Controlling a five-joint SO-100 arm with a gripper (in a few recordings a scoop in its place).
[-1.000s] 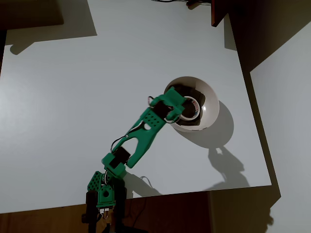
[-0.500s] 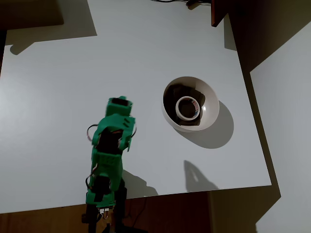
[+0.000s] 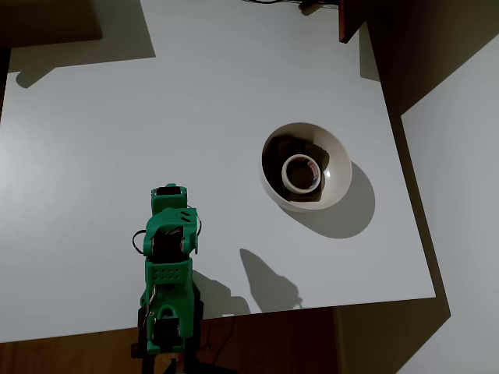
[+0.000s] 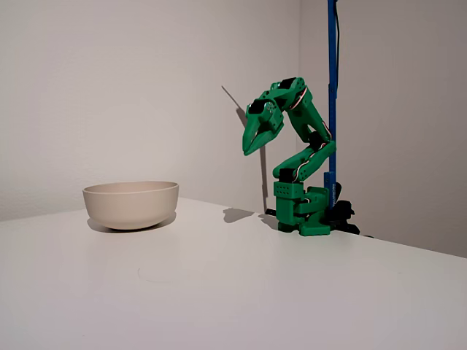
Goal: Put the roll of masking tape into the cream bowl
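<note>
The roll of masking tape (image 3: 301, 173) lies flat inside the cream bowl (image 3: 340, 162), its reddish core showing at the ring's inner edge. In the fixed view the bowl (image 4: 131, 205) stands at the left and its wall hides the tape. My green gripper (image 4: 248, 150) hangs well above the table, folded back over the arm's base, pointing down with its jaws together and nothing between them. Seen from overhead, the gripper (image 3: 169, 193) sits far left of the bowl.
The white table (image 3: 117, 140) ends just below the arm's base (image 3: 165, 327) and right of the bowl. A dark brown object (image 3: 351, 19) overhangs the top edge. A blue pole (image 4: 332, 87) stands behind the arm.
The gripper left the tape in the bowl, pulled away to the left, and the arm folded back over its base.
</note>
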